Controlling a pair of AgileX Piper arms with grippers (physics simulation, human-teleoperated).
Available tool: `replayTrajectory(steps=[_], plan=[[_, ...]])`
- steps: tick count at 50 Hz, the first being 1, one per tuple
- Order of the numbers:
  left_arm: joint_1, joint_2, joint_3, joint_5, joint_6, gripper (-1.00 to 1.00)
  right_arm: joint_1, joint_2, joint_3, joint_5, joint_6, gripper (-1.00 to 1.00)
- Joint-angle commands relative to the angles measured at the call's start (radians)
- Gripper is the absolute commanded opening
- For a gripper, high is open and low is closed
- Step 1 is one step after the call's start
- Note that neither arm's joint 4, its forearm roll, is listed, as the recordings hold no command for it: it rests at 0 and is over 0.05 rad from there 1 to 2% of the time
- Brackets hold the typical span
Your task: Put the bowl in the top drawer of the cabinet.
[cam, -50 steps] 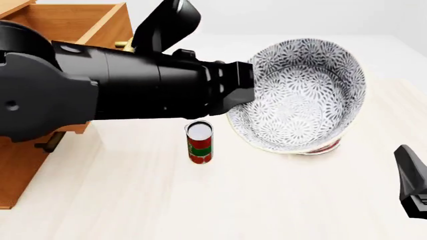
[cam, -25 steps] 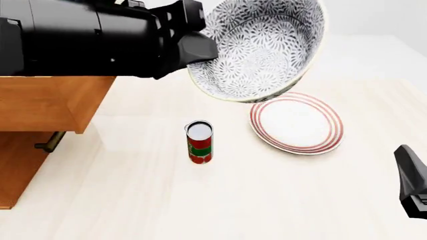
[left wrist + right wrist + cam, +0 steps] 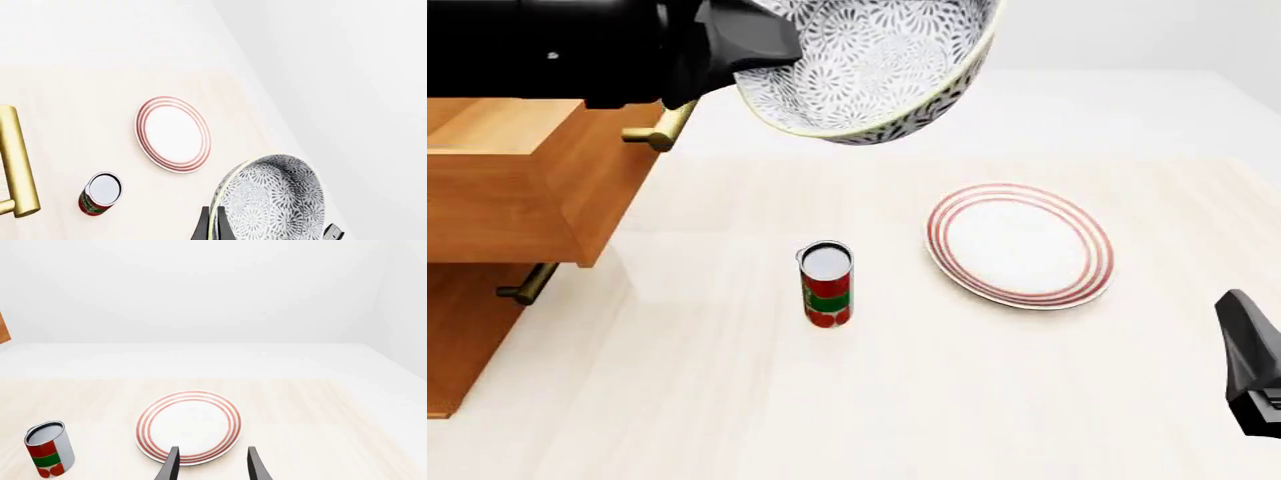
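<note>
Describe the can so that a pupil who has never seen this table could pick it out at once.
Start from the wooden cabinet at the table's left. Right of it, left of the red-ringed plate, stands the can: small, upright, red-and-green label, silver top, the only cylinder.

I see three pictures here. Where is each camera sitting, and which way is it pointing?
Front view: fixed above and behind the arms, looking forward and down at the table; the left arm holds the bowl aloft.
Left wrist view: behind the left gripper, looking past the bowl at the table.
Right wrist view: behind the right gripper, facing the plate.
All three share the plate and the can.
</note>
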Motion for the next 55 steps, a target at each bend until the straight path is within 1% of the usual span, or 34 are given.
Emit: replayTrajectory(steps=[1, 20, 28, 35, 55], plan=[[0.039, -0.029, -0.017, 0.023, 0.015, -1.0, 0.0, 0.0, 0.0, 0.0, 0.0, 1.0], [0.125, -0.071, -0.049, 0.093, 0.025, -1.0, 0.0, 0.0, 0.0, 0.0, 0.0, 1.0], [0.18, -0.088, -0.063, 0.123, 0.025, -1.0, 0.0, 0.0, 0.0, 0.0, 0.0, 1.0], [0.244, -0.102, -0.077, 0.156, 0.035, -1.0, 0.0, 0.0, 0.0, 0.0, -0.001, 1.0], [0.353, -0.138, -0.087, 0.187, 0.036, -1.0, 0.0, 0.0, 0.0, 0.0, 0.0, 1.0]])
